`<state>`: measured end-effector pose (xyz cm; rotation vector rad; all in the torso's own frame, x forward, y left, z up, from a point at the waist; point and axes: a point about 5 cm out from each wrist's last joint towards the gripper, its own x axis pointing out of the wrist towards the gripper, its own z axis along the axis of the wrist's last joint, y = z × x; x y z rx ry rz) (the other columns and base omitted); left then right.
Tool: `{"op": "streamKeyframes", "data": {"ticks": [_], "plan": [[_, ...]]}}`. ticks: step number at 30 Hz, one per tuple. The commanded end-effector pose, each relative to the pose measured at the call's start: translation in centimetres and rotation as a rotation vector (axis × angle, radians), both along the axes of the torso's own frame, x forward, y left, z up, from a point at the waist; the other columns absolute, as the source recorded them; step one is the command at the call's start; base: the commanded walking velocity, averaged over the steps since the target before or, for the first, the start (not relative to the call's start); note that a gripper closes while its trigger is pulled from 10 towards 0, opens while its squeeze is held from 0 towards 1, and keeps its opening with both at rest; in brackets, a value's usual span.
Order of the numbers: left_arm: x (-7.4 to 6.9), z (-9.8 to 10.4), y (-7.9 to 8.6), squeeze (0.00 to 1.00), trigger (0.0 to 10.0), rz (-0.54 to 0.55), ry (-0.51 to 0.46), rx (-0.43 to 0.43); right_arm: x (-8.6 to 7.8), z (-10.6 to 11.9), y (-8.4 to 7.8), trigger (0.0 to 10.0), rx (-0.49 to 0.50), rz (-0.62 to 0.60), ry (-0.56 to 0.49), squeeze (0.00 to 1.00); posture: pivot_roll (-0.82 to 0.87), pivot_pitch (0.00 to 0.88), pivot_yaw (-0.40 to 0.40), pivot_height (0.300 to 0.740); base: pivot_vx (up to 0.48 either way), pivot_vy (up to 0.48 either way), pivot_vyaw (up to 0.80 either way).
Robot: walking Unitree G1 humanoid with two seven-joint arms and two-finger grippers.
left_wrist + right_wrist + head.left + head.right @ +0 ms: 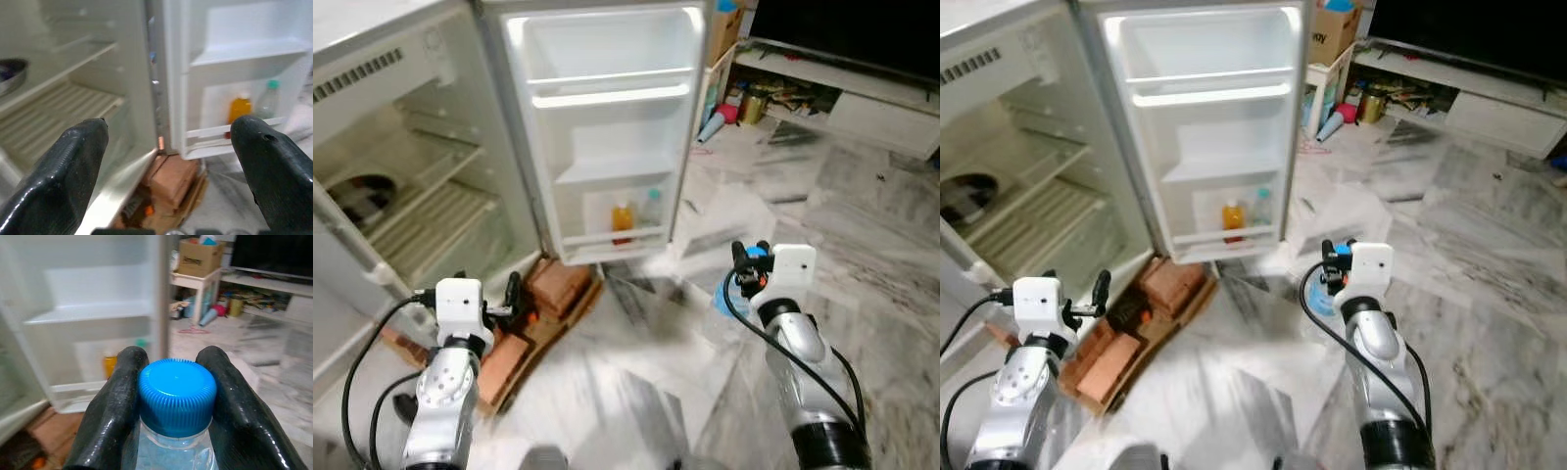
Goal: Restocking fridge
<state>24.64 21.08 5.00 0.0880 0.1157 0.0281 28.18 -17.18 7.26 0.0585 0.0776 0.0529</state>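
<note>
We hold a clear bottle (173,450) with a blue cap (177,396) in our right gripper (176,404), fingers clamped snug on the neck just under the cap, out over the marble floor (862,255). Our left gripper (171,161) gapes wide, holding nothing, facing the open fridge (401,166). On the lowest rack of the fridge door (607,117) stand an orange bottle (623,221) and a clear green-capped one (651,209) (their labels unreadable). A cardboard box (198,258) bears dark print, too blurred to read.
</note>
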Motion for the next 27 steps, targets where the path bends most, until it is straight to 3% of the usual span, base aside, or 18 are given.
{"op": "streamKeyframes", "data": {"ticks": [1, 4, 10, 16, 27], "plan": [[-0.16, 0.0, 0.35, 0.0, 10.0, 0.013, 0.008, 0.008, 0.7, 1.42, 1.61, 10.0, 0.009, 0.069, -0.064, 0.0, 0.02, 0.027, -0.048, 0.74, 0.0, 0.364, 0.0], [-0.2, -0.03, 0.39, 0.0, 10.0, 0.013, 0.007, 0.008, 0.9, 1.73, 1.86, 10.0, 0.008, 0.088, -0.075, 0.0, 0.01, 0.027, -0.048, 0.74, 0.0, 0.434, 0.0], [-0.14, 0.26, 0.11, 0.0, 10.0, -0.018, -0.022, 0.02, 1.14, 2.13, 1.89, 10.0, -0.005, 0.108, -0.092, 0.0, 0.02, 0.03, -0.054, 0.74, 0.0, 0.0, 0.0], [-0.38, 0.23, 0.17, 0.0, 10.0, -0.033, -0.019, 0.011, 1.33, 2.29, 2.36, 10.0, -0.007, 0.129, -0.1, 0.0, 0.02, 0.029, -0.054, 0.74, 0.0, 0.0, 0.56], [-0.33, 0.19, -0.17, 0.0, 10.0, -0.048, -0.026, 0.004, 1.5, 2.34, 2.32, 10.0, -0.021, 0.132, -0.101, 0.0, 0.02, 0.029, -0.058, 0.74, 0.309, 0.0, 0.0]]}}
